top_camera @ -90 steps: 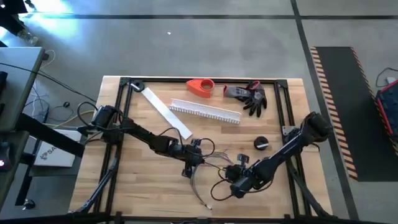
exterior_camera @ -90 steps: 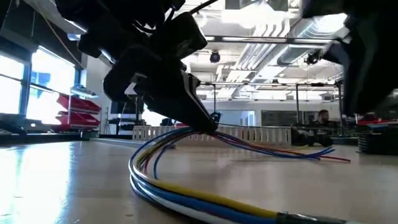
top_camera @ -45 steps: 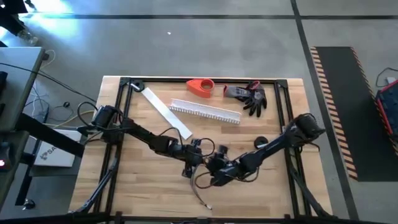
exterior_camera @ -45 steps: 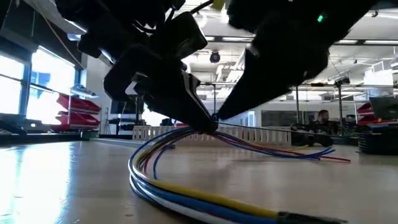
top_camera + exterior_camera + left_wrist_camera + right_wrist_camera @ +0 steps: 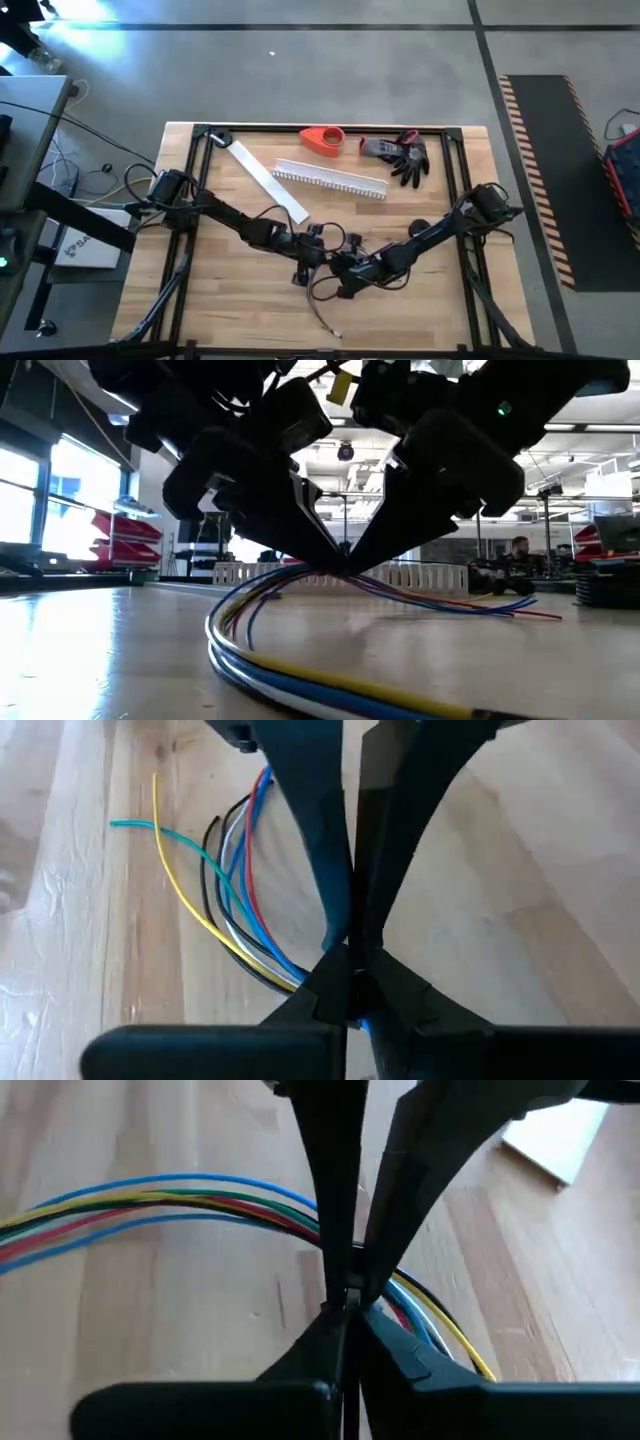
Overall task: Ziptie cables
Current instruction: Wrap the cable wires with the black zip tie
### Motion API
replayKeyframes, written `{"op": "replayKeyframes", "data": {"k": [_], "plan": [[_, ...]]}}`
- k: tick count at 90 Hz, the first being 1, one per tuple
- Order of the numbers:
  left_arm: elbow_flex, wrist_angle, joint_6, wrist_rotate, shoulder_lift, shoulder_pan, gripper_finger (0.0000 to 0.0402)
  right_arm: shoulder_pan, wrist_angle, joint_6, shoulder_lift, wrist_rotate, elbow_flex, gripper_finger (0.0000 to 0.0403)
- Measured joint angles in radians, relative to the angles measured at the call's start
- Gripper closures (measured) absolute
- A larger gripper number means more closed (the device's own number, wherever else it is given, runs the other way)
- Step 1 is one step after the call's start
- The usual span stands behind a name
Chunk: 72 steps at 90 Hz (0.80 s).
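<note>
The cables [image 5: 300, 675], a bundle of coloured wires, lie curved near the table's [image 5: 230, 320] front edge at its middle. Both grippers meet on them: the left gripper [image 5: 318, 258] is clamped on the bundle, and the right gripper [image 5: 345, 270] pinches it just beside. Farther back lie a white slotted channel [image 5: 330, 180], a flat white strip [image 5: 268, 180], a red object [image 5: 323, 140] and a glove [image 5: 403, 155].
</note>
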Motion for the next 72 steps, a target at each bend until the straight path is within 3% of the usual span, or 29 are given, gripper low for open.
{"op": "replayKeyframes", "data": {"k": [29,52,61,72], "plan": [[0.000,-0.013,0.005,0.033,0.000,-0.007,0.0401,0.129,-0.123,0.264,0.025,0.035,0.001,0.0402],[-0.001,-0.042,0.004,0.037,0.001,-0.004,0.0399,0.243,-0.299,0.596,0.025,0.088,-0.001,0.0402],[0.002,-0.023,-0.009,0.035,0.001,-0.001,0.0379,0.247,-0.323,0.647,0.008,0.053,0.000,0.0402],[0.034,-0.076,-0.063,0.072,-0.001,0.017,0.0327,0.234,-0.321,0.665,-0.002,-0.005,-0.001,0.0398]]}}
